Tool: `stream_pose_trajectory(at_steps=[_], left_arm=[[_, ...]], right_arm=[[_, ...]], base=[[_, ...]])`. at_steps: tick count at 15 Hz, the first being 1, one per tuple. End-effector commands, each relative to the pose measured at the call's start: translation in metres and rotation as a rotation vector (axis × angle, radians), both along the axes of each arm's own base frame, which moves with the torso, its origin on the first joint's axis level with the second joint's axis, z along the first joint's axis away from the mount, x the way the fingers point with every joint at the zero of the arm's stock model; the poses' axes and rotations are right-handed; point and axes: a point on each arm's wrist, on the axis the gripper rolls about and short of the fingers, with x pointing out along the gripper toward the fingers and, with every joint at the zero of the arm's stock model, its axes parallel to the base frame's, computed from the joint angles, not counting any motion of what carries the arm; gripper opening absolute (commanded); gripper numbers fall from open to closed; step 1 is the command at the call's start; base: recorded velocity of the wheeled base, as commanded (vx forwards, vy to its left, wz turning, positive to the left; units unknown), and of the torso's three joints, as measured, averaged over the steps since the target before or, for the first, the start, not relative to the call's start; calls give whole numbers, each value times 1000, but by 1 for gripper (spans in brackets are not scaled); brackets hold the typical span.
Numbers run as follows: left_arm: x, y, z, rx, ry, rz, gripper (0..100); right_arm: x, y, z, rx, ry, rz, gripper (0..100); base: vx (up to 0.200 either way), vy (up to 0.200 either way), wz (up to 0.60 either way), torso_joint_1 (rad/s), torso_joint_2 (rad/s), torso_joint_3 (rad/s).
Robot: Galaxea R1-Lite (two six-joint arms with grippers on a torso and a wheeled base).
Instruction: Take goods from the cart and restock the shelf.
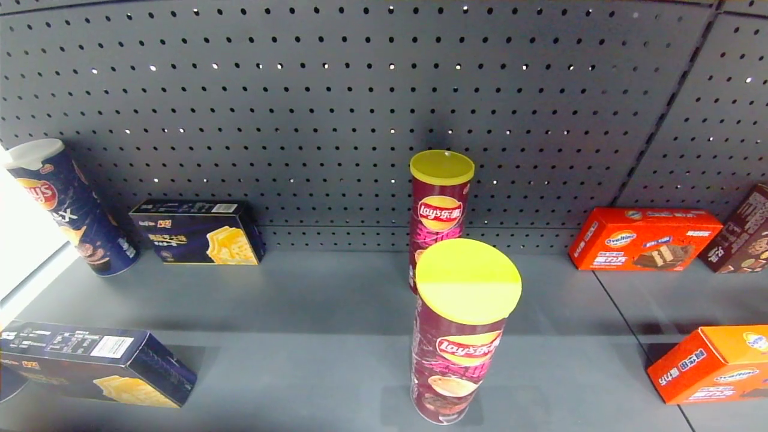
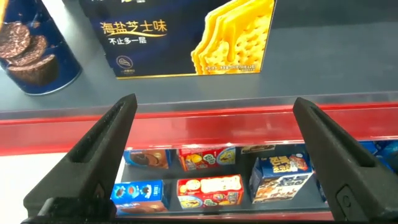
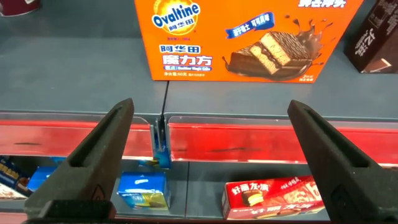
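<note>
Head view takes in the shelf [image 1: 300, 312], part stocked: boxes [image 1: 198, 234] at both sides and two purple cans [image 1: 459, 336] upright mid-shelf, one behind the other. Wide bare gaps suggest most restocking remains. Wrist views add a red rail [image 2: 249, 115] and small boxes [image 3: 273, 199] on a lower tier. Left gripper [image 2: 214, 102] and right gripper [image 3: 210, 104] face the rail, jaws wide apart, empty.

Grey shelf [image 1: 300, 300], chip cans [image 1: 459, 336], navy boxes [image 1: 198, 234], orange boxes [image 1: 642, 237]
</note>
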Motion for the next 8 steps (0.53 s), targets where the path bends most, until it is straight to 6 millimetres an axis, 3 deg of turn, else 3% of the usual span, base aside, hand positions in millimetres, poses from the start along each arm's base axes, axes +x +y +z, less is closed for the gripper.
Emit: stream_pose_trajectory(at_steps=[1, 3, 8], left_arm=[[0, 0, 0, 6, 2, -1, 100], [0, 0, 0, 0, 0, 4, 100], [0, 0, 0, -18, 1, 6, 100]], right_arm=[[0, 0, 0, 0, 0, 1, 100], [0, 0, 0, 0, 0, 1, 100], [0, 0, 0, 0, 0, 1, 100]], base=[[0, 0, 0, 0, 0, 0], [-200, 0, 0, 2, -2, 0], [0, 0, 0, 0, 0, 0]])
